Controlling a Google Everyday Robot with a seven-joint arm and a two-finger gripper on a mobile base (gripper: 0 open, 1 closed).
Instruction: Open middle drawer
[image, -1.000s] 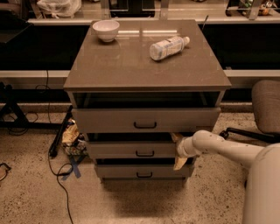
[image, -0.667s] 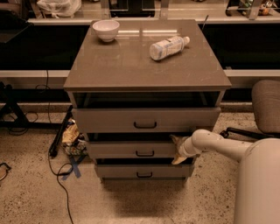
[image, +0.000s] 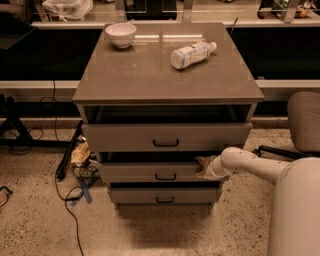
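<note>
The white arm's end effector (image: 204, 168) sits at the three o'clock end of the grey-taupe, black-handled middle drawer (image: 132, 173), its grip impossible to tell, and the step appears to be the opening pull, which next calls for a straight outward draw.

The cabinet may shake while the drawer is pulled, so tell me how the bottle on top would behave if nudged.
The bottle lies on its side on the smooth cabinet top, so it would probably roll rather than slide. It looks plastic, likely light, unlikely to break. The gripper is at the right end of the middle drawer.
</note>
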